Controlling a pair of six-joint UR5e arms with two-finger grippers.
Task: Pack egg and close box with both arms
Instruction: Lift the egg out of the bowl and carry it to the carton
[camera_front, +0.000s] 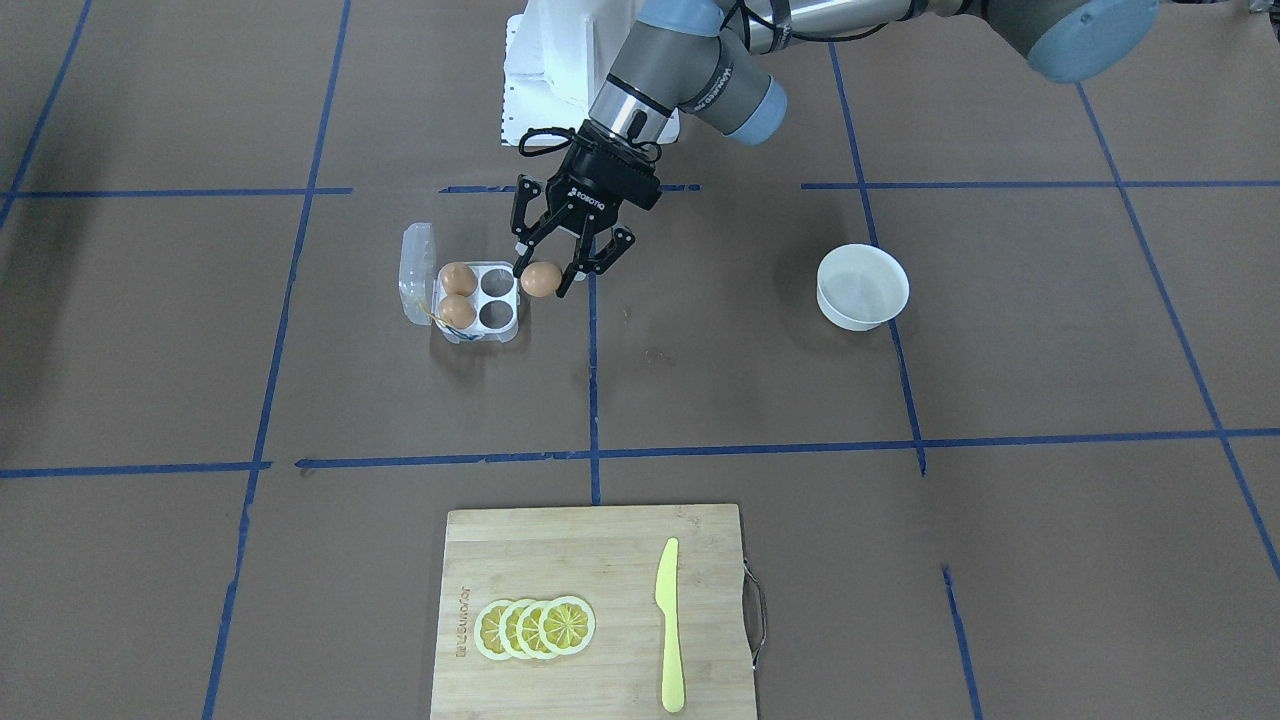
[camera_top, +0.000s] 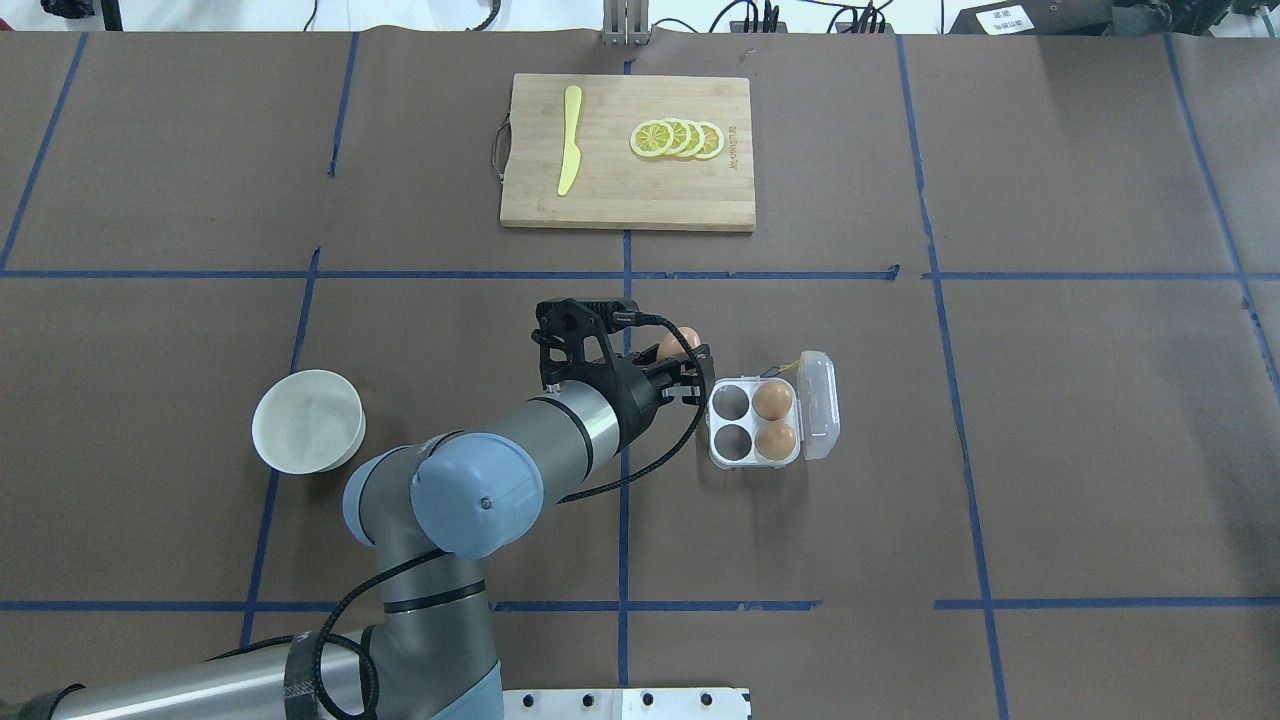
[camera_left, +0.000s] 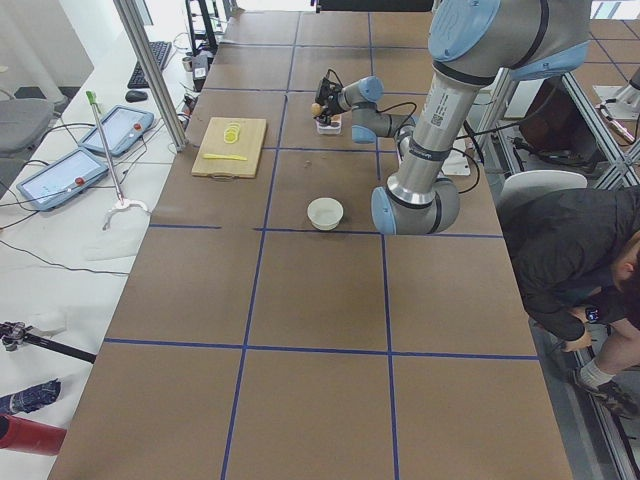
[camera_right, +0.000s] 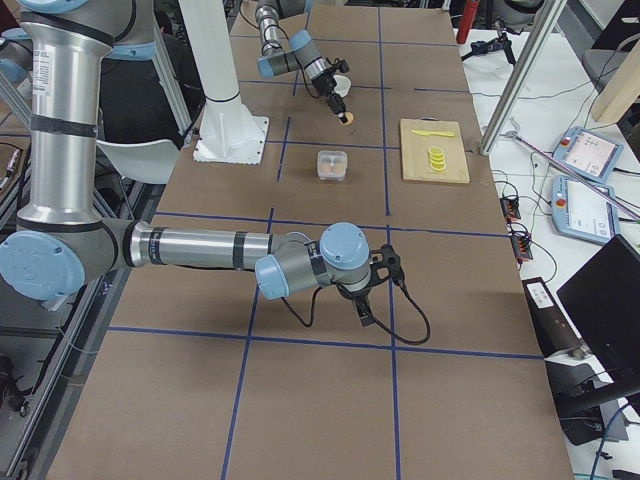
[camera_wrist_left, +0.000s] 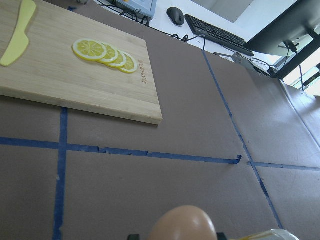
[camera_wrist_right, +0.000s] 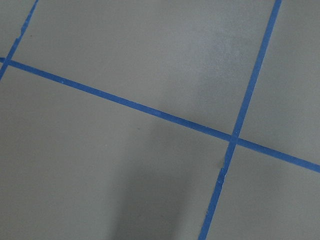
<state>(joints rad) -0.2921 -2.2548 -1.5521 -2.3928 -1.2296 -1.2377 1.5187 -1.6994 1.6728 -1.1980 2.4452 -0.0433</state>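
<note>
We are counting three smooth brown eggs. The egg (camera_front: 541, 279) is sitting between the black fingers of the left hand (camera_front: 541, 281), which is clenching it from both sides above the bench (camera_front: 900, 400), just beside the box (camera_front: 478, 298) on its empty-cell side. Two boxed eggs (camera_front: 458, 277) are filling the pair of cells next to the lid (camera_front: 415, 265). The box is showing four round cells in a white tray, two of them empty, and its clear plastic lid is sitting open. The left hand's body is bearing the white word ROBOTIQ. The right hand (camera_right: 364, 316) is pointing down at the bench, well apart from the box, and we are seeing it only from the side, so we cannot tell whether it is clenched or released. We are also seeing one round white bowl (camera_front: 850, 315) and one bamboo board (camera_front: 560, 560) with a metal handle, four overlapping lemon slices (camera_front: 535, 627) and one yellow knife (camera_front: 669, 625) lying on it. The board's stamped lettering is too small for reading. Blue tape (camera_front: 593, 400) is dividing the brown bench into rectangles.
</note>
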